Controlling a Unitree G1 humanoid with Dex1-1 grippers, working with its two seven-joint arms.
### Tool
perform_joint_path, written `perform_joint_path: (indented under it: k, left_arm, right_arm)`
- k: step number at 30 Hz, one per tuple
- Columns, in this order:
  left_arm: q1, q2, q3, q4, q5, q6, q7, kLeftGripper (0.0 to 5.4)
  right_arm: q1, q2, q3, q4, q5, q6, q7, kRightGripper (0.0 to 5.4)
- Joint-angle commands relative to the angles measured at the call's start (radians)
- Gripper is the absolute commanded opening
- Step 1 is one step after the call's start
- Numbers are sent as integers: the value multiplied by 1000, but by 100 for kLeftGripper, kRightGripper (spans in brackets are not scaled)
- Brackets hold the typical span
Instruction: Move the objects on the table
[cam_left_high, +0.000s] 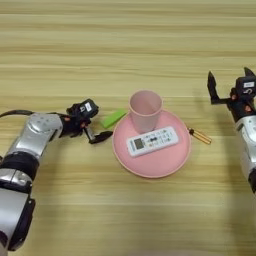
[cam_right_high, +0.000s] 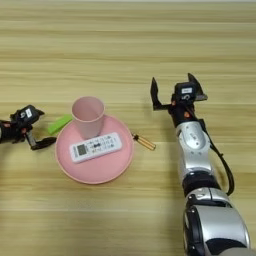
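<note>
One cup, one block.

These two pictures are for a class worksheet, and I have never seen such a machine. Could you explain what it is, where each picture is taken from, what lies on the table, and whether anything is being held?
Both pictures come from a two-eyed camera on a humanoid robot's head, looking down on a wooden table; they show one scene, slightly shifted sideways. The silver limbs are its arms, each ending in two black fingers. The left gripper sits beside a small green block, fingers open, holding nothing. The right gripper hovers right of the plate, open and empty. In the middle, a pink plate carries a pink cup and a white remote. A small orange stick lies just right of the plate.
</note>
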Motion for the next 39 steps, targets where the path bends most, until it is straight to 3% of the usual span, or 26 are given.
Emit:
perform_joint_path:
  k: [1, 7, 16, 39]
  left_arm:
    - [-33, -22, -8, 13, 3, 36, -7, 538]
    - [-40, -55, -17, 34, 11, 77, -11, 538]
    - [-66, -62, -26, 89, 35, 99, 35, 444]
    - [-63, -59, -32, 109, 51, 54, 61, 228]
  right_arm:
    - [-5, 2, 1, -19, -3, 5, -9, 540]
    - [-5, 3, 2, -23, -5, 7, -12, 540]
    - [-3, 4, 5, -30, -5, 9, -16, 540]
    - [1, 3, 7, -34, -5, 8, -16, 540]
